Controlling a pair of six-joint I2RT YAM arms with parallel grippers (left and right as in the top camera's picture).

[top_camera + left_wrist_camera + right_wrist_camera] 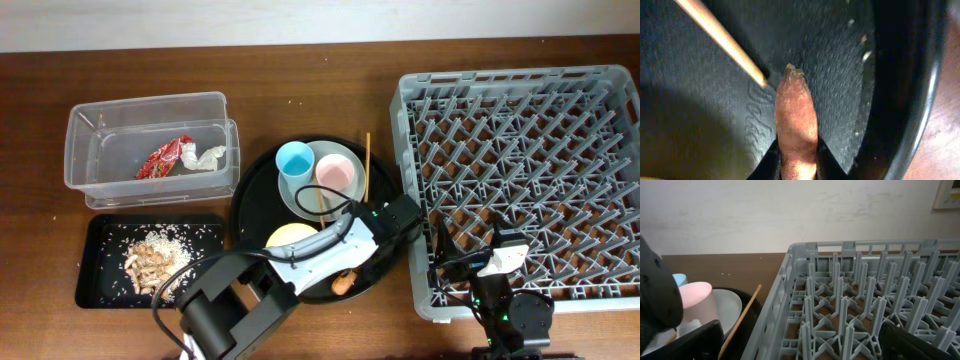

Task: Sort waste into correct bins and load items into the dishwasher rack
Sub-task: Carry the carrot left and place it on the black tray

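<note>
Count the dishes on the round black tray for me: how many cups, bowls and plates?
Cups: 2, the blue cup and the pink cup
Bowls: 1, the yellow bowl
Plates: 1, the grey plate
Total: 4

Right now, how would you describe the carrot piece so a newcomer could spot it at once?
Find the large round black tray left of the grey dishwasher rack. At its edge nearest the robot, right of the yellow bowl, is the small orange carrot piece. It is the only stubby orange thing there; the chopsticks are thin pale wood.
</note>
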